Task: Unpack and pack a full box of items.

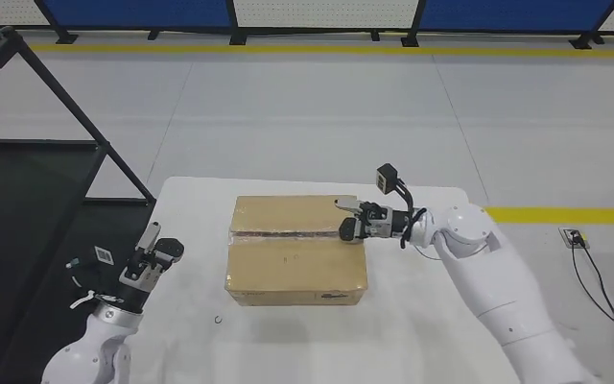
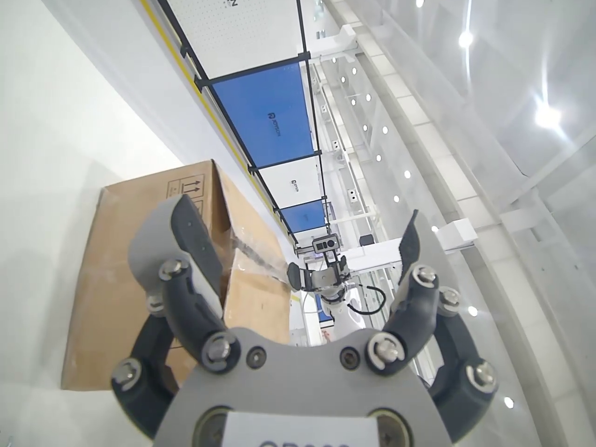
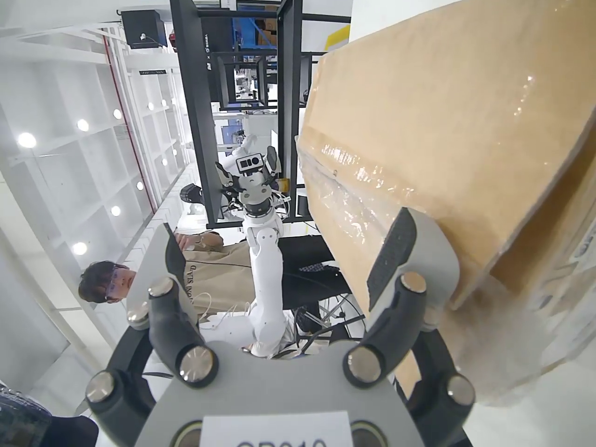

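Observation:
A closed cardboard box stands in the middle of the white table, its top seam covered by clear tape. My right gripper is open at the box's right end, level with the tape seam. In the right wrist view this gripper has one finger against the taped edge of the box. My left gripper is open over the table's left edge, well apart from the box. In the left wrist view, the left gripper faces the box with nothing between its fingers.
A black metal frame stands off the table's left side. A small dark ring lies on the table in front of the box's left corner. Bare table surface lies to the front and the right of the box.

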Available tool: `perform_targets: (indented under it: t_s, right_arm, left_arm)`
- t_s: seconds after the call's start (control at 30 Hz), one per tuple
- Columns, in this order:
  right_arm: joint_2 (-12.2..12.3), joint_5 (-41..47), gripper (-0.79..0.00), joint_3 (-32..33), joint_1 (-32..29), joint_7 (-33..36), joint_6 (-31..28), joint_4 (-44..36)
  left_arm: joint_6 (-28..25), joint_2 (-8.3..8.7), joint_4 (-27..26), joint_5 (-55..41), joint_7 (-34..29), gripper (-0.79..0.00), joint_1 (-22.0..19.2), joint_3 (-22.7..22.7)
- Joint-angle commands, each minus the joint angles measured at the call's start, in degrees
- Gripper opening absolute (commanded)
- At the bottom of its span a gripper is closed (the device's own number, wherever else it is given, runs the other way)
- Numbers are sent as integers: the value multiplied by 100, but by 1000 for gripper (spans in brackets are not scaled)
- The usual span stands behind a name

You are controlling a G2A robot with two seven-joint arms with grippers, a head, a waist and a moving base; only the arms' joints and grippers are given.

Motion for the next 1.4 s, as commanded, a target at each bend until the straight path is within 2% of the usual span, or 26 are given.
perform_targets:
  t_s: [0.0,0.7,1.03,1.37]
  right_arm:
    - [-18,-7,0,-49,19,3,-43,34]
    - [-321,-54,0,-675,391,-137,-195,510]
    - [-557,16,0,-1045,588,-303,-273,690]
    - [-870,170,0,-1416,841,-576,-213,1055]
  left_arm:
    - [-1,10,19,-20,9,0,-3,-2]
    - [-96,100,37,-141,146,0,138,60]
    - [-101,126,164,125,454,0,212,166]
    - [-111,164,296,122,469,0,208,195]
